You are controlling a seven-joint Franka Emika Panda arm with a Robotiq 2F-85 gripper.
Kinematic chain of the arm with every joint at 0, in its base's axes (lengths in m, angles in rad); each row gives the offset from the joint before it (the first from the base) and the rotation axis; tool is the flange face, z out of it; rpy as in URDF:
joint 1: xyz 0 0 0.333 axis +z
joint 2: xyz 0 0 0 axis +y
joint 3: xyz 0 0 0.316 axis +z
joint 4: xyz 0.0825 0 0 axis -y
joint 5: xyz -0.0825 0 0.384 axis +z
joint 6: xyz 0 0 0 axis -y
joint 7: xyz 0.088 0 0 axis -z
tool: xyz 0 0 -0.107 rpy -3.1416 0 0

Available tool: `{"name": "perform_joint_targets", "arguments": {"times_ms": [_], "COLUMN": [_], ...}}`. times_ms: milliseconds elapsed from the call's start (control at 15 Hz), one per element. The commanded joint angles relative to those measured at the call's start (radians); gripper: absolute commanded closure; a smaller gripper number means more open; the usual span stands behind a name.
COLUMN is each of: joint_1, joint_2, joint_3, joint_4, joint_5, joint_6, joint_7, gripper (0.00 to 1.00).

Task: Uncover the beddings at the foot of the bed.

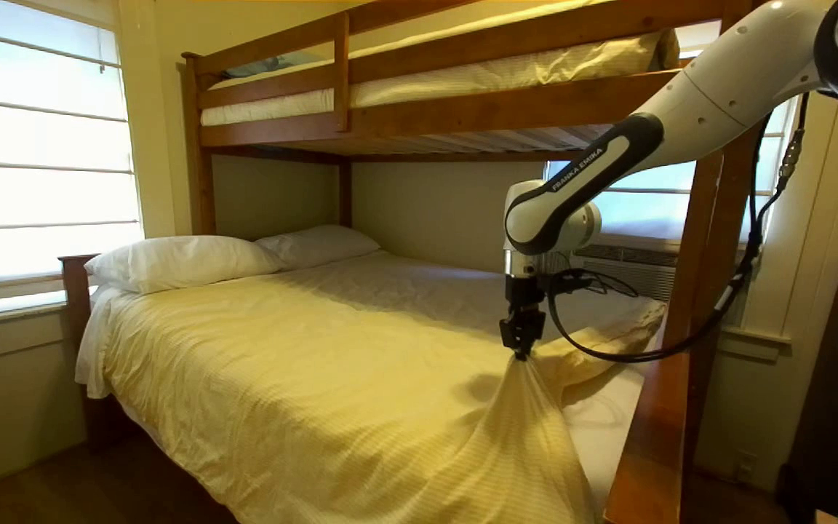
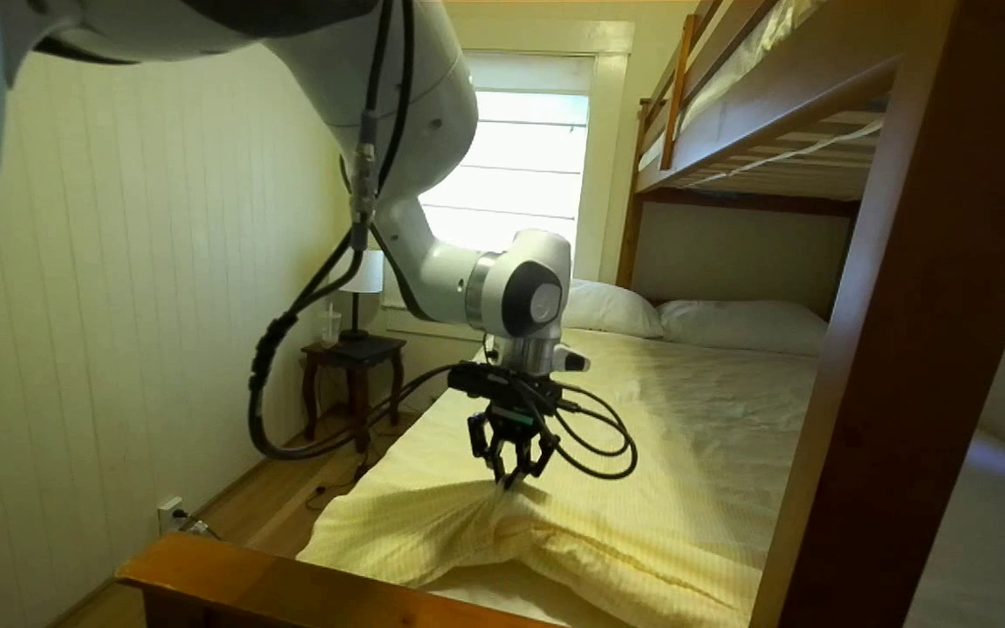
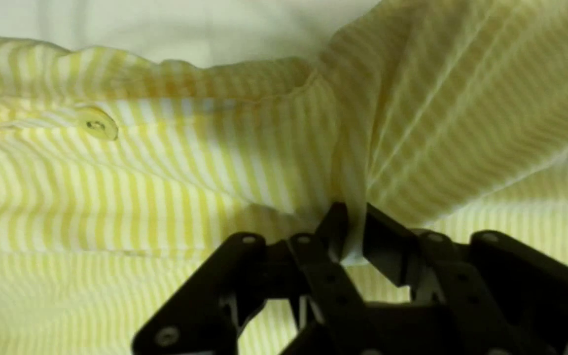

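A pale yellow striped fabric blanket (image 1: 266, 364) spreads over most of the white-sheeted lower-bunk worktop (image 1: 604, 433), rising near the foot edge to a peak clamped in the black two-fingered pincer (image 1: 521, 355); white pillows (image 1: 182, 263) line the head edge.

On the bunk bed (image 1: 653, 447), the white-sheeted lower mattress (image 1: 601, 431) carries a yellow-striped blanket (image 1: 281, 356) and, at the head, two white pillows (image 1: 179, 263). Bed and side table (image 2: 356, 351) stand on the wooden floor (image 2: 280, 528), where a cord (image 2: 320, 491) seems to lie.
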Motion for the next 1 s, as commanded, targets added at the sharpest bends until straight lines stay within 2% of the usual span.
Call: {"name": "perform_joint_targets", "arguments": {"times_ms": [0,200,267,333,533,733,800,933], "joint_1": [-0.003,-0.030,-0.048,-0.021,-0.035,-0.035,-0.036,-0.031], "joint_2": [0.068,0.139,0.163,0.082,0.135,0.145,0.145,0.209], "joint_3": [0.003,0.002,0.011,0.008,0.010,0.011,0.011,-0.001], "joint_4": [0.194,0.326,0.363,0.232,0.304,0.315,0.315,0.381], "joint_5": [-0.040,-0.013,0.031,-0.007,0.006,0.006,0.006,-0.031], "joint_6": [0.054,0.136,0.171,0.117,0.144,0.145,0.145,0.182], "joint_7": [-0.010,-0.050,-0.072,-0.023,-0.040,-0.040,-0.040,-0.042], "gripper": [0.97,0.97,0.97,0.87,0.87,0.87,0.97,0.97]}}
